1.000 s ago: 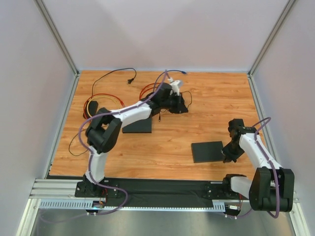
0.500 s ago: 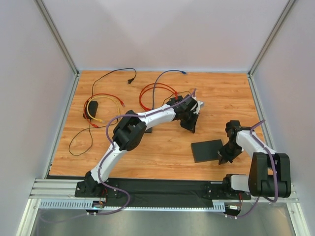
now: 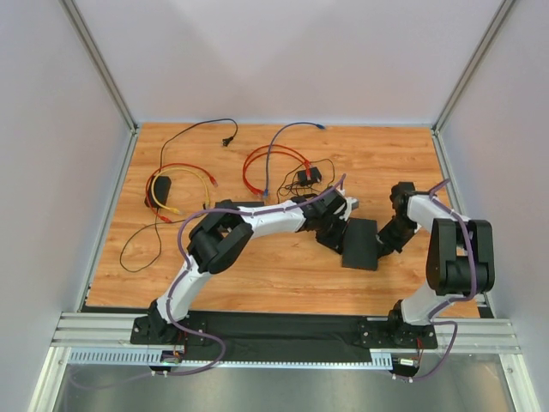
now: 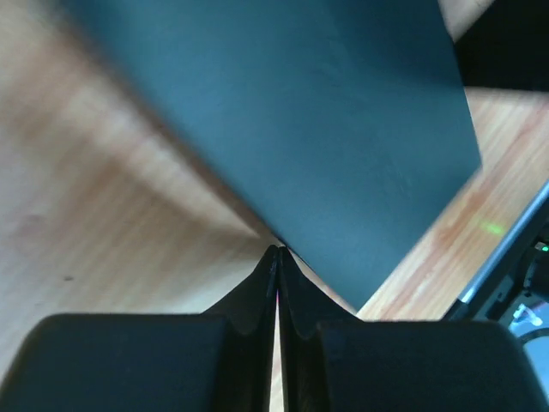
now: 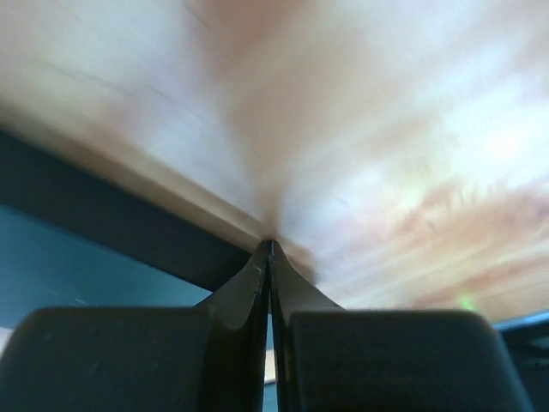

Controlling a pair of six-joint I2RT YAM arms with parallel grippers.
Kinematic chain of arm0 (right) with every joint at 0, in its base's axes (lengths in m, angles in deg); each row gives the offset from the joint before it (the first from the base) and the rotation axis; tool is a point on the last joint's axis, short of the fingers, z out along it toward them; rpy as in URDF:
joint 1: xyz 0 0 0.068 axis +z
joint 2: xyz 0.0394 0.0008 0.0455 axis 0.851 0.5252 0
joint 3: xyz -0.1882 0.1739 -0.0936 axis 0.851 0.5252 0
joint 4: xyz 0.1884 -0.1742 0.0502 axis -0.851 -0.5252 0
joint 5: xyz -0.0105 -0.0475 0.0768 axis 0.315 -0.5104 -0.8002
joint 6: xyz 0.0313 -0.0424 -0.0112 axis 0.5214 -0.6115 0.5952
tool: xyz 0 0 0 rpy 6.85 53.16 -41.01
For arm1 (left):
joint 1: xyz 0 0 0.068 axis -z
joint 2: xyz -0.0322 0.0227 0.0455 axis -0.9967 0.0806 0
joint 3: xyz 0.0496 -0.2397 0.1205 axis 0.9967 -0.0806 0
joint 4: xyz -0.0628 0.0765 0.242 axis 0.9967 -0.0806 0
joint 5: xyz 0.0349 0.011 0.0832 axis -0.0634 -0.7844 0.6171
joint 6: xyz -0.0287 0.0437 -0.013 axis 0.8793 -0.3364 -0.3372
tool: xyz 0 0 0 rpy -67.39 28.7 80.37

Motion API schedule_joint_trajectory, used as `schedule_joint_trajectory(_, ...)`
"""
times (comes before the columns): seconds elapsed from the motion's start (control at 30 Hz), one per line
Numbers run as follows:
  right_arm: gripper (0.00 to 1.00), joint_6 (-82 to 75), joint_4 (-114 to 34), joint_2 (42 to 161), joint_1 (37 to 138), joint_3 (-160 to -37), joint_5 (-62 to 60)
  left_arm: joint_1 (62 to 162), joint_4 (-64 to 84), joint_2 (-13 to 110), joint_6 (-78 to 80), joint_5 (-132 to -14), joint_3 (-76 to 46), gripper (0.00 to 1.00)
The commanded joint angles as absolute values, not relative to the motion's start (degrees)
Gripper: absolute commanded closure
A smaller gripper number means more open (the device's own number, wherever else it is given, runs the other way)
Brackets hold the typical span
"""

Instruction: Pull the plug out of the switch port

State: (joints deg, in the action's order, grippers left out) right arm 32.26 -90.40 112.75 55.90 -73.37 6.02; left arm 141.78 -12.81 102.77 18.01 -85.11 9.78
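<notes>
A flat black box [image 3: 362,245] lies on the wooden table right of centre, with no cable visibly plugged into it. My left gripper [image 3: 337,240] is shut and empty, its tips against the box's left edge. In the left wrist view the shut tips [image 4: 277,250] meet the edge of the dark slab [image 4: 343,129]. My right gripper [image 3: 385,243] is shut and empty at the box's right side. In the right wrist view its tips [image 5: 271,244] press on the wood beside the slab's edge [image 5: 103,223]. No plug shows in either wrist view.
A small black device [image 3: 306,176] with thin black cords lies at the far middle. Red [image 3: 257,159], yellow [image 3: 193,176] and black [image 3: 193,129] cables lie at the left, a blue one at the far middle. A second black slab [image 3: 250,207] is mostly under my left arm.
My left arm swung from the far middle toward the right and nearer, onto the black box. My right gripper moved farther in. The box slid away from the near edge and turned.
</notes>
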Motion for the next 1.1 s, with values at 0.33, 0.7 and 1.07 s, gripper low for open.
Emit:
schedule_joint_trajectory(0.33, 0.95, 24.8, -93.1, 109.4, 56.4, -84.5, 14.2, 143.8, -6.8, 82.5, 17.9, -74.9, -1.9, 0.83)
schedule_joint_trajectory(0.7, 0.96, 26.6, -91.0, 93.9, 56.1, -67.5, 13.8, 133.2, -10.3, 91.6, 8.7, -81.0, 9.6, 0.98)
schedule_joint_trajectory(1.07, 0.97, 29.6, -86.2, 94.5, 56.1, -63.7, 10.7, 132.9, -10.7, 104.1, 8.9, -77.2, 20.3, 1.00)
